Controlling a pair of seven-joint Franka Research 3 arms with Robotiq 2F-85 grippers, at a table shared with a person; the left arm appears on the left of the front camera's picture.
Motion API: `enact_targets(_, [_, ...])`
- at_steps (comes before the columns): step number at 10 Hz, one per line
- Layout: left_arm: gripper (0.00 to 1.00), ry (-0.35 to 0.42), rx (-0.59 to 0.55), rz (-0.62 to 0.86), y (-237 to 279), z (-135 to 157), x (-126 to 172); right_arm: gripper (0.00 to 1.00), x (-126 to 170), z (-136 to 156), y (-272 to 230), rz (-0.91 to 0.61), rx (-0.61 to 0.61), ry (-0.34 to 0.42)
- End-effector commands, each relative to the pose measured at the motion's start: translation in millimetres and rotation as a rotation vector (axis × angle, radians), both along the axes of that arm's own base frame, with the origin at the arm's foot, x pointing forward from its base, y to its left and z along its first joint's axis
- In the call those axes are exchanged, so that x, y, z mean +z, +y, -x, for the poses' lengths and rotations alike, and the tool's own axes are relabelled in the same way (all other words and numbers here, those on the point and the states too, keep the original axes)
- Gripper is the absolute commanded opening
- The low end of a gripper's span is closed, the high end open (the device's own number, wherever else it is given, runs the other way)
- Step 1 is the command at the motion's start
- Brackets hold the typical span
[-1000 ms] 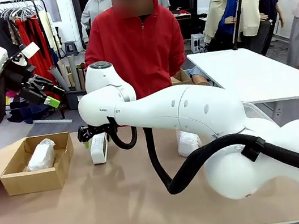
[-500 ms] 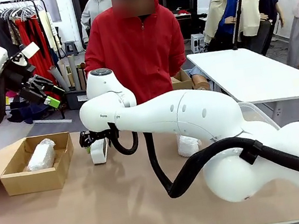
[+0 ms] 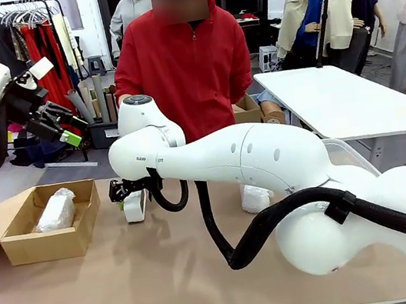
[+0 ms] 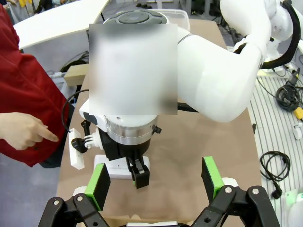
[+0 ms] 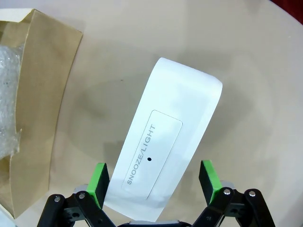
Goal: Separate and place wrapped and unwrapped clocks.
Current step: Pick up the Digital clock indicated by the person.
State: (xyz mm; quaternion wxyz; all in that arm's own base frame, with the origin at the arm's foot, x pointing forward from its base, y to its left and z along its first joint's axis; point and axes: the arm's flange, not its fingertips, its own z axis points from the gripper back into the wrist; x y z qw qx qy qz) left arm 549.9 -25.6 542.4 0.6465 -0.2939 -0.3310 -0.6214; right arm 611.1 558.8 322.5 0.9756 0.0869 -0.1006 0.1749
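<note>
- Right pincer (image 5: pixel 154 179) has dropped over bare clock (image 5: pixel 165 146), right of box (image 3: pixel 51 246); jaws wide, straddling it, nothing gripped.
- Left pincer (image 4: pixel 156 178) high above box, spread, empty.
- Grasp judged next.

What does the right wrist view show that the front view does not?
Right wrist view: the SNOOZE/LIGHT print on the bare white box-shaped clock. Front view: the person in red, the raised left gripper, a whitish bubble-wrap bundle on the brown table. Both: the clock beneath the right gripper, and the brown cardboard box holding another bundle.
</note>
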Motion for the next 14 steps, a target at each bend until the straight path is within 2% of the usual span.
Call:
enact_targets(1, [1.0, 0.005, -0.002, 0.003, 1.2, 1.2, 1.3, 1.0, 0.0, -0.2, 0.5, -0.005, -0.001, -0.003])
enact_targets(2, [1.0, 0.005, -0.002, 0.003, 1.2, 1.2, 1.3, 1.0, 0.0, -0.2, 0.5, -0.005, -0.001, -0.003])
enact_targets(7, [1.0, 0.005, -0.002, 0.003, 1.2, 1.2, 1.3, 0.01, 4.8, 0.9, -2.7, -0.026, -0.014, -0.014])
enact_targets(10, [1.0, 0.005, -0.002, 0.003, 1.2, 1.2, 1.3, 0.0, 17.4, 8.4, -10.3, -0.024, -0.011, 0.013])
enact_targets(13, [1.0, 0.005, -0.002, 0.003, 1.2, 1.2, 1.3, 0.0, 58.3, 37.8, -22.0, 0.053, 0.096, 0.092])
enact_targets(14, [1.0, 0.005, -0.002, 0.003, 1.2, 1.2, 1.3, 0.0, 72.9, 49.1, -28.5, 0.057, 0.103, 0.08])
